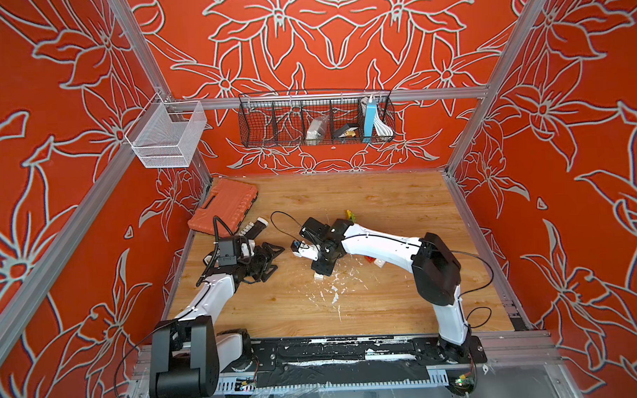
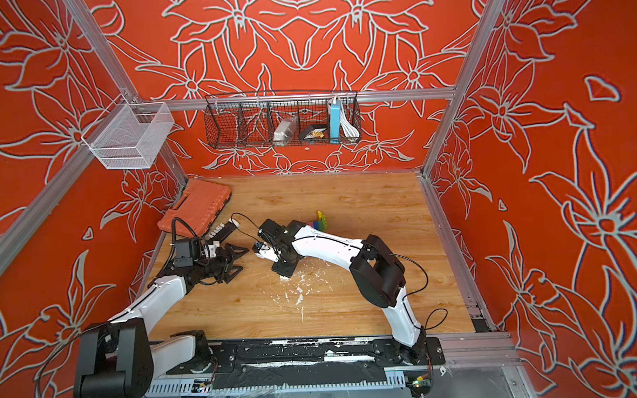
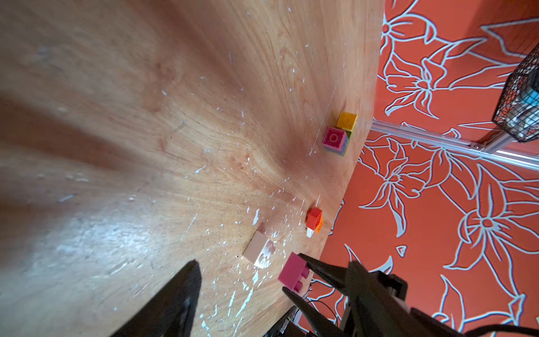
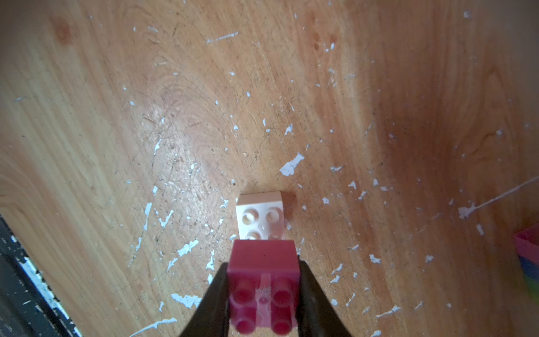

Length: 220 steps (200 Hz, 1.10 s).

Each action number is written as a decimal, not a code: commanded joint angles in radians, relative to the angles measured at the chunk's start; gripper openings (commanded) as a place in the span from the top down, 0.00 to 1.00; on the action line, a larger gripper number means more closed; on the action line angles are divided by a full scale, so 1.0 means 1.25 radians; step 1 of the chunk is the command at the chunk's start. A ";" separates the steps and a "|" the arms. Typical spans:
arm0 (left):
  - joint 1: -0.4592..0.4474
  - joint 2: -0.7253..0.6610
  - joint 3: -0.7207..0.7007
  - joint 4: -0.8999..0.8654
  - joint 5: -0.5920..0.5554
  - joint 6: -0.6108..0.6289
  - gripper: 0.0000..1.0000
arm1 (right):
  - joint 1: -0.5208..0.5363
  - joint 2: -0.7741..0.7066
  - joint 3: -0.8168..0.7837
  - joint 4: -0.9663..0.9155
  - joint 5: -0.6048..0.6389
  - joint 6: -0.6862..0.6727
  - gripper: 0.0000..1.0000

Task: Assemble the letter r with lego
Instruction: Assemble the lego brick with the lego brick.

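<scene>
Right wrist view: right gripper (image 4: 264, 264) clamped on pink brick (image 4: 264, 280), studs toward camera, white brick (image 4: 260, 216) loose on table (image 4: 116, 116) just beyond, its studs facing back too; looks like a mating step, so square pink over white's studs and push straight, or white may skid. Left gripper (image 1: 277, 260) spread wide, empty, near enough to brace it. Bare table between the grippers; coloured stack (image 2: 319, 221) farther back, red-orange bricks (image 3: 315, 220) under the right arm.

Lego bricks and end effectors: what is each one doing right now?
right end effector, shut on pink brick
pink brick, held above table
white brick, loose on table
left end effector, open, empty
yellow-pink stack, joined, on table
orange case, closed
</scene>
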 commanded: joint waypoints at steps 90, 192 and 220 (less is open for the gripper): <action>0.063 -0.023 -0.001 -0.021 0.059 0.023 0.21 | 0.008 0.093 0.098 -0.096 0.018 -0.007 1.00; 0.063 -0.017 0.005 -0.027 0.066 0.037 0.22 | 0.010 0.129 0.107 -0.114 -0.010 0.012 1.00; 0.063 -0.018 0.005 -0.031 0.064 0.041 0.22 | 0.010 0.125 0.087 -0.123 -0.006 0.025 1.00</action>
